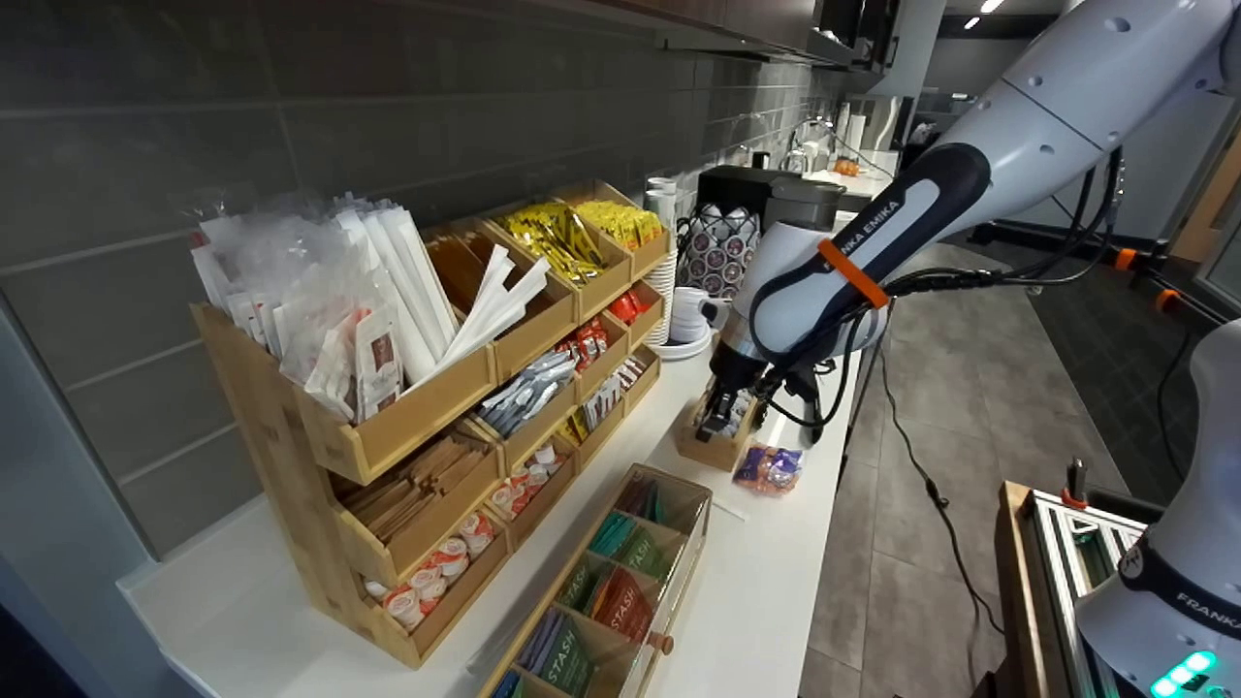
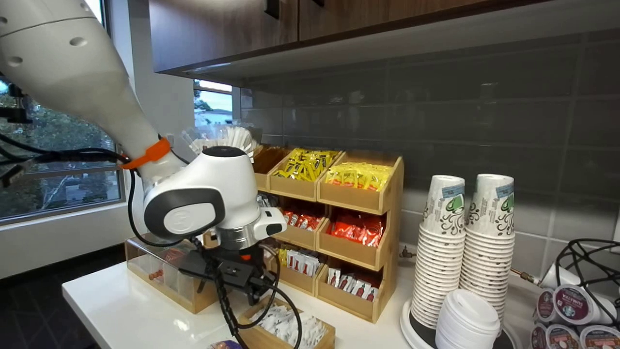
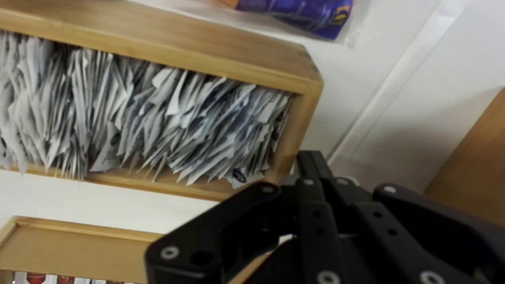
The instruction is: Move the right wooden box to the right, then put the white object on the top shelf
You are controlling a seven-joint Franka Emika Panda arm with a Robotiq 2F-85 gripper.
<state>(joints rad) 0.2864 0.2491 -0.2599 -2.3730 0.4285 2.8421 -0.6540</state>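
The small wooden box (image 1: 706,452) holds white paper packets and sits on the counter. It also shows in an exterior view (image 2: 260,336) and in the wrist view (image 3: 189,47). My gripper (image 3: 311,154) is shut and empty, its fingertips together beside the box's end wall; I cannot tell if they touch it. It also shows in an exterior view (image 1: 713,431). A thin white strip (image 3: 394,85), maybe the white object, lies on the counter near the box; it shows as a sliver in an exterior view (image 1: 729,509). The top shelf (image 1: 427,402) of the rack also shows in an exterior view (image 2: 346,196).
A compartmented tray (image 1: 669,572) of tea packets stands near the box's end. A purple and orange packet (image 1: 769,469) lies beside the box. Stacked paper cups (image 2: 438,271) and white lids (image 2: 466,322) stand beyond the rack. A cabinet (image 2: 339,19) hangs above.
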